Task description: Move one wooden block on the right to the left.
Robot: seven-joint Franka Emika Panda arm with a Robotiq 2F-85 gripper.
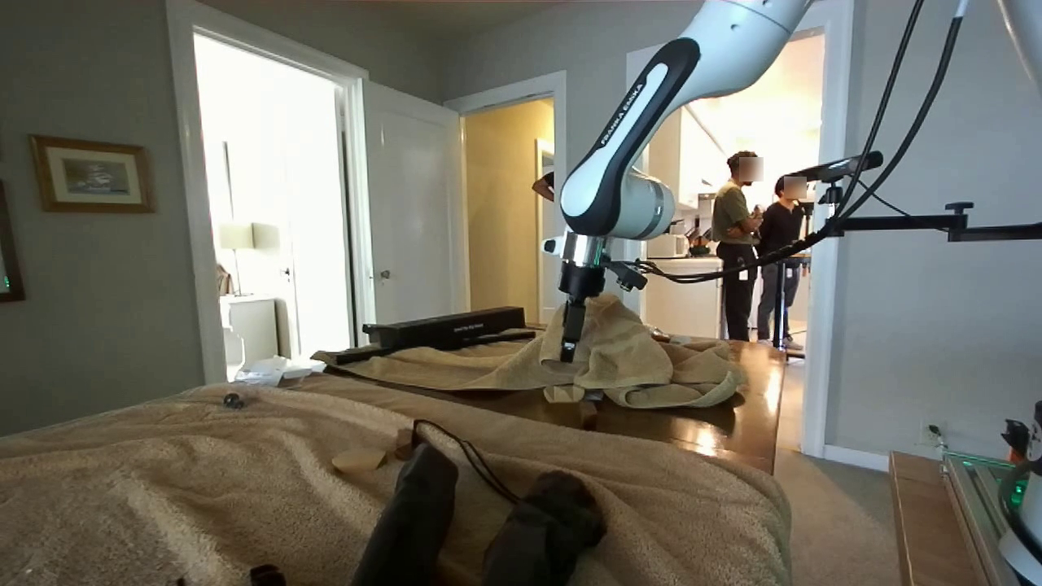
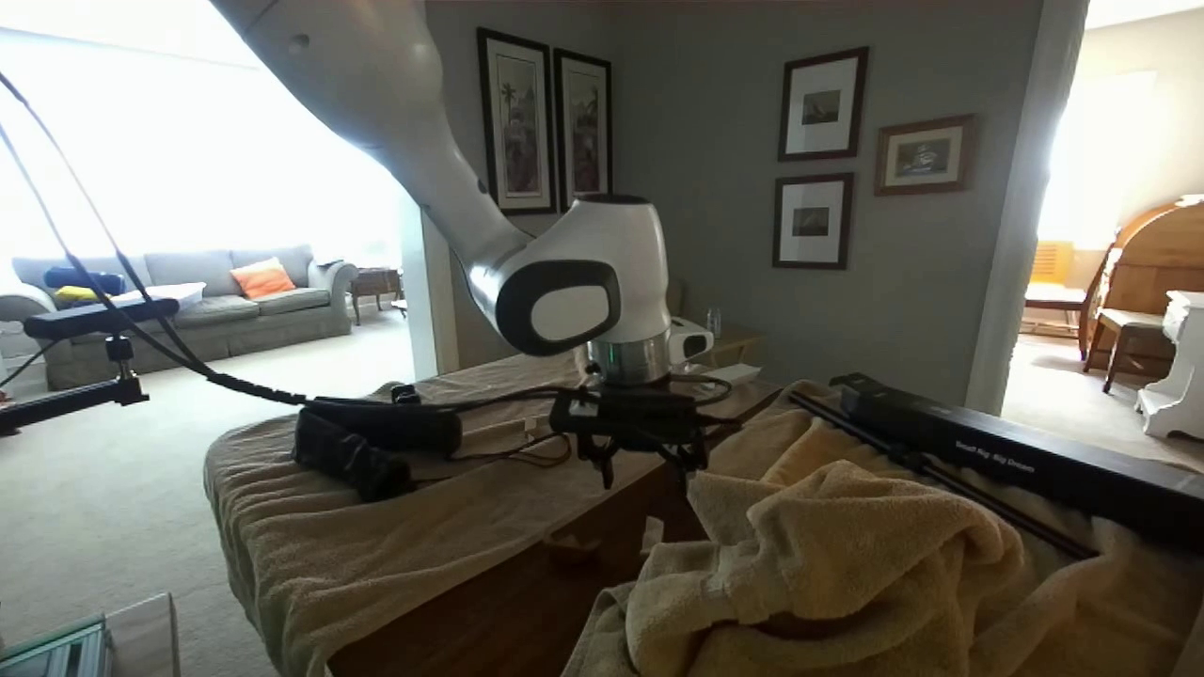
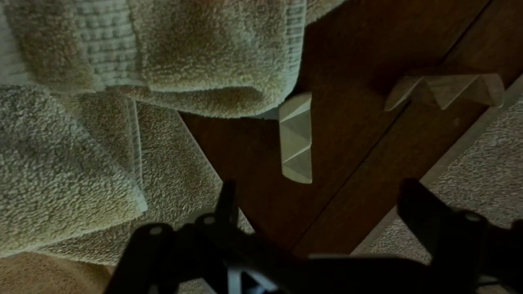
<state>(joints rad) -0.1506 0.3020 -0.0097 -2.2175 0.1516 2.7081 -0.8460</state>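
Observation:
Two small wooden blocks with zigzag-cut sides lie on the dark wooden table. In the wrist view the paler block [image 3: 296, 141] is beside the towel's edge, and the other block [image 3: 447, 90] lies to the right, near a second towel. In an exterior view the pale block [image 2: 653, 534] stands by the crumpled towel, with the darker block [image 2: 571, 548] beside it. In an exterior view a block [image 1: 588, 415] shows small on the table. My gripper [image 3: 318, 188] is open and empty above the table; it also shows in both exterior views [image 1: 568, 352] [image 2: 649, 472]. Neither block is between the fingertips.
A crumpled tan towel [image 2: 847, 536] rises beside the blocks. A long black box [image 2: 997, 461] and a thin black bar lie behind it. Another towel [image 1: 203, 472] carries dark pouches [image 1: 415, 505] with a cord and small wooden pieces [image 1: 358, 461].

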